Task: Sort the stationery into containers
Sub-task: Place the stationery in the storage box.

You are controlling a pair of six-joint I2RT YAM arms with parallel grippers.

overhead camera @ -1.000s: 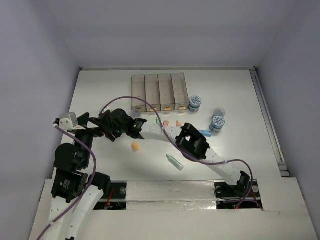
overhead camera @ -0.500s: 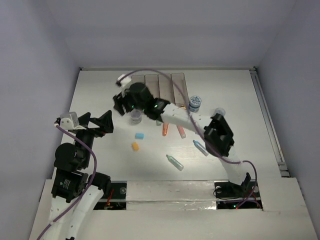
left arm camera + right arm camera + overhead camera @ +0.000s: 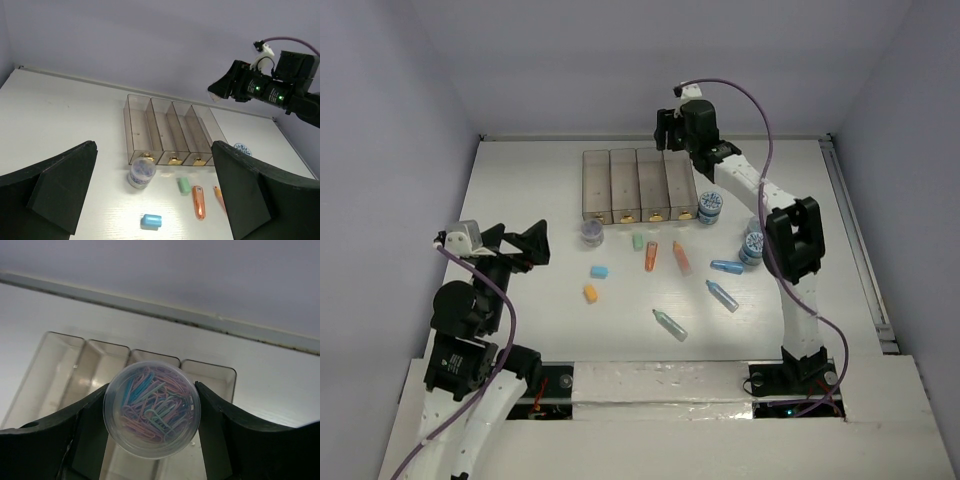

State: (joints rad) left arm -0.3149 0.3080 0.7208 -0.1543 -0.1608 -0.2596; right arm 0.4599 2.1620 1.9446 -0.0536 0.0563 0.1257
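The right claw (image 3: 150,412) is clamped on a clear round jar (image 3: 151,405) of pastel paper clips, up in the air above the far end of the four smoky, translucent bins (image 3: 650,180). The left claw (image 3: 525,245) gapes wide with nothing in it at the near left. The bench (image 3: 520,180) is matte white and boxed in by pale grey walls, and just near of the bins lie slim markers (image 3: 650,257), small block erasers (image 3: 600,271) and other round jars (image 3: 591,233), with open bench running off to the left edge.

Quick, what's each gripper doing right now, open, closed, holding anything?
Left gripper: open, holding nothing.
Right gripper: closed on a clear round jar of paper clips.
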